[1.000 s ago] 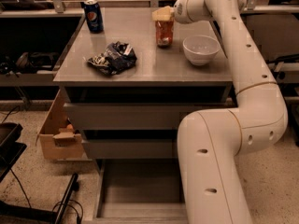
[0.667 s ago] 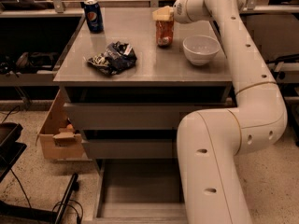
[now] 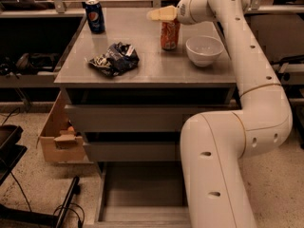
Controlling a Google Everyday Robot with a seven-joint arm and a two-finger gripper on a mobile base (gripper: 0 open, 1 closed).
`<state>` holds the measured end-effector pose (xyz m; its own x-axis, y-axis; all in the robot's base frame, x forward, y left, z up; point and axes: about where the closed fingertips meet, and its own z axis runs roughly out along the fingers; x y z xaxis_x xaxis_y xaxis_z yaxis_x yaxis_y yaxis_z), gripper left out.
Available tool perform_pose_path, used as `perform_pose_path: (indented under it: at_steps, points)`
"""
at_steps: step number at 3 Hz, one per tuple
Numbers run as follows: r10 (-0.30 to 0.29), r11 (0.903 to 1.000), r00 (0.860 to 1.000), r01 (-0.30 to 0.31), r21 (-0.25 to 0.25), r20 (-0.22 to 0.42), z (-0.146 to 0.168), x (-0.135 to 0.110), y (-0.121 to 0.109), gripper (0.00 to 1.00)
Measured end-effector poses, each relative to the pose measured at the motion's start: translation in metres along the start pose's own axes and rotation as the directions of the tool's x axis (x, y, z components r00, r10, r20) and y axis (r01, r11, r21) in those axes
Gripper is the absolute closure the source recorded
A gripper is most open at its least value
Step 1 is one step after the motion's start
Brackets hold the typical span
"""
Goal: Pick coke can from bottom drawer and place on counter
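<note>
The coke can stands upright on the counter, towards the back and just left of a white bowl. My gripper is right over the can's top, at or touching its upper rim. The arm reaches in from the right and curves down across the front right of the cabinet. The bottom drawer is pulled out at the bottom of the view. Its grey floor shows bare, and my arm hides its right part.
A blue Pepsi can stands at the counter's back left. A crumpled dark chip bag lies left of centre. A white bowl sits right of the coke can. A cardboard box stands on the floor left of the cabinet.
</note>
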<state>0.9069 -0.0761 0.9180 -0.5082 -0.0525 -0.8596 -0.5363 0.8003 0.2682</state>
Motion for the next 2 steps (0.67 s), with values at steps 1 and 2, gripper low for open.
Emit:
perform_pose_path:
  at_steps: [1,2]
  points:
    - [-0.003,1.0000,1.000,0.003,-0.007,-0.005,0.0007,0.0010,0.0027,0.00]
    - [-0.012,0.9996,1.000,0.011,-0.026,-0.019,0.0023,0.0037,0.0095,0.00]
